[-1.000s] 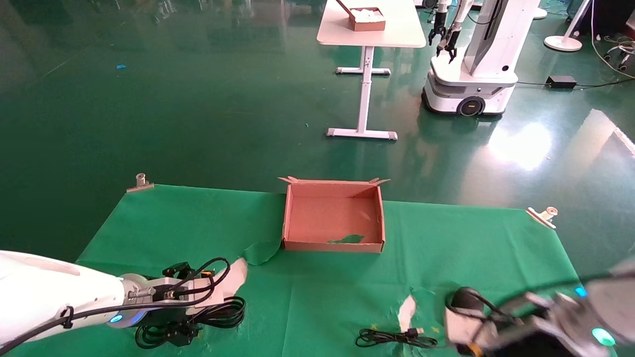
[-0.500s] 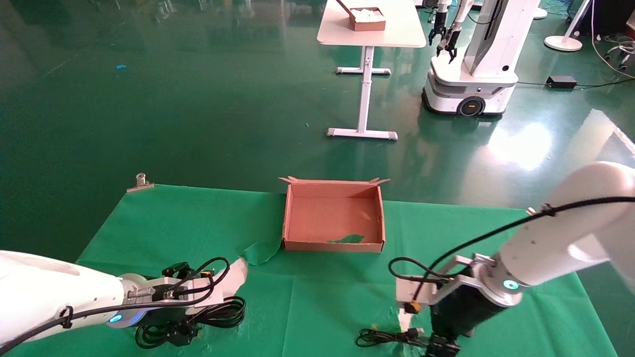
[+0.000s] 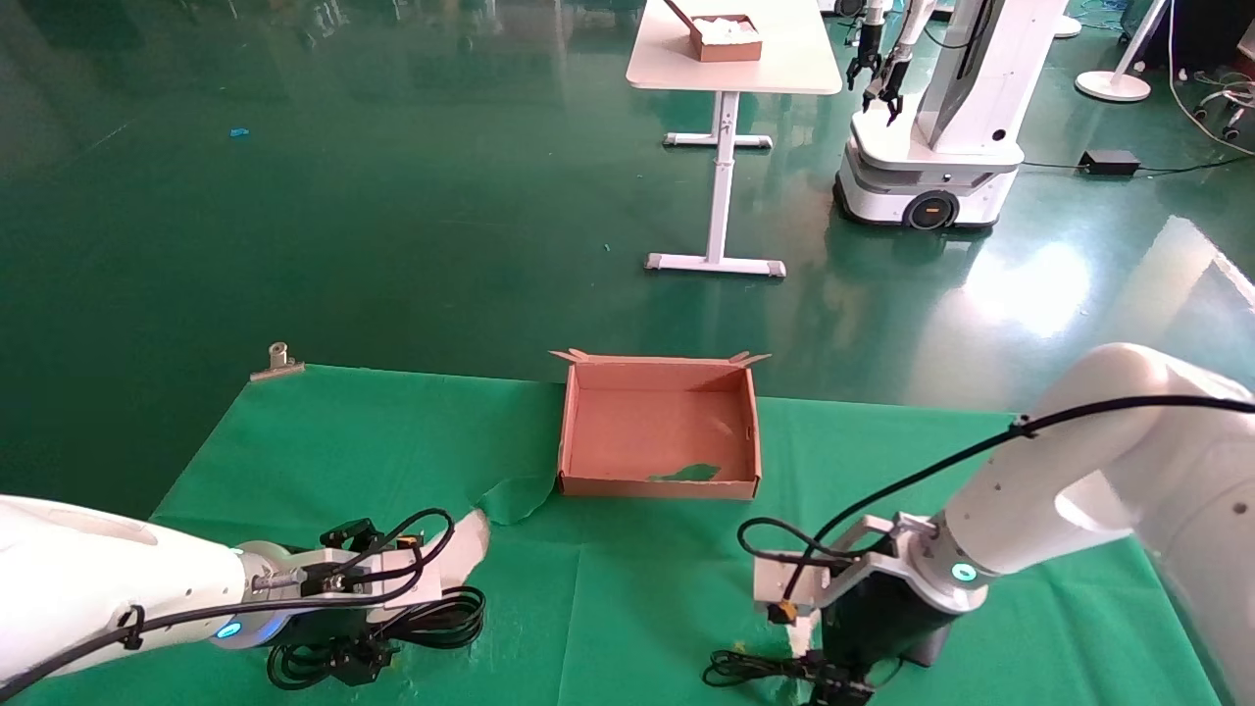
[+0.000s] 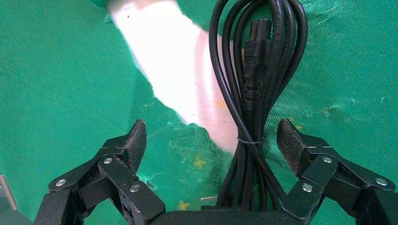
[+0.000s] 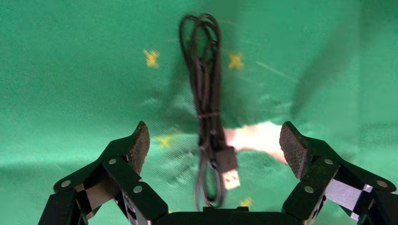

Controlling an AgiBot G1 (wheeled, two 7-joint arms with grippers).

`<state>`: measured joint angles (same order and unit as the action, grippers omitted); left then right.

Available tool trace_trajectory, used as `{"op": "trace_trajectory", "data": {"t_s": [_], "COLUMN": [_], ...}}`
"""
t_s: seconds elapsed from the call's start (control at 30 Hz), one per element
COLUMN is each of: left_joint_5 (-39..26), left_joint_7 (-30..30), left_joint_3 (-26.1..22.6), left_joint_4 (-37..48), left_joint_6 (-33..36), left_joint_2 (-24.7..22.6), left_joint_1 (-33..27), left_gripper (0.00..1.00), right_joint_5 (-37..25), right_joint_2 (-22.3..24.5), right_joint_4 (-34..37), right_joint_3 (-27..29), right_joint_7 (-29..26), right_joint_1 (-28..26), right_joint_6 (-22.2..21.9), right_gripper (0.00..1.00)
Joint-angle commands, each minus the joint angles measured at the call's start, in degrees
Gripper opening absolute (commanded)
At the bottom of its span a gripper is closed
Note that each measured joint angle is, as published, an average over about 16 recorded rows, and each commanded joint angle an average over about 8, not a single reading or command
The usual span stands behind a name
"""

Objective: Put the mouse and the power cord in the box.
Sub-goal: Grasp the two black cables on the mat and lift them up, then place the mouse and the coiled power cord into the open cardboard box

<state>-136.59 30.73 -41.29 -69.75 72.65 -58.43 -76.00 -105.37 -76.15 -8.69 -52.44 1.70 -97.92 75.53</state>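
Note:
The power cord (image 3: 441, 618), a thick black looped bundle, lies on the green cloth at the near left. My left gripper (image 3: 341, 655) is low over it and open; in the left wrist view the power cord (image 4: 253, 93) runs between the pads of the left gripper (image 4: 212, 140), nearer one pad (image 4: 288, 140). My right gripper (image 3: 833, 681) hangs open at the near right over the mouse's thin USB-tipped cable (image 3: 755, 669). In the right wrist view that cable (image 5: 204, 93) lies between the spread fingers of the right gripper (image 5: 213, 140). The mouse is hidden behind the right wrist. The brown cardboard box (image 3: 659, 485) stands empty at mid-table.
The green cloth is torn, with white table showing at one tear (image 3: 471, 544) and another (image 3: 802, 618). A metal clip (image 3: 277, 361) holds the cloth's far left corner. Beyond, a white table (image 3: 784, 74) carries a small box (image 3: 726, 39), and another robot (image 3: 931, 147) stands beside it.
My right arm has swung in from the right edge toward the left and now hangs over the thin USB cable, covering the mouse. The left arm and the power cord have not moved.

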Motion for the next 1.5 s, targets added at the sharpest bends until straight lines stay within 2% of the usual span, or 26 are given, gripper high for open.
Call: {"op": "trace_trajectory", "data": {"t_s": [0.03, 1.5], "left_joint_5": [0.00, -0.04], "left_joint_7": [0.00, 0.00], "left_joint_3": [0.00, 0.02], "left_joint_4": [-0.01, 0.02], "left_joint_6": [-0.01, -0.03], "left_joint_2": [0.00, 0.01], "left_joint_1": [0.00, 0.00], "left_gripper": [0.00, 0.00], "right_joint_5": [0.04, 0.18], "right_joint_2": [-0.55, 0.17], "right_joint_4": [1.19, -0.20], "right_joint_3": [0.02, 0.09], "right_joint_7": [0.53, 0.17], "right_joint_1": [-0.06, 0.16], "right_joint_6": [-0.28, 0.02], "right_gripper": [0.00, 0.00]}}
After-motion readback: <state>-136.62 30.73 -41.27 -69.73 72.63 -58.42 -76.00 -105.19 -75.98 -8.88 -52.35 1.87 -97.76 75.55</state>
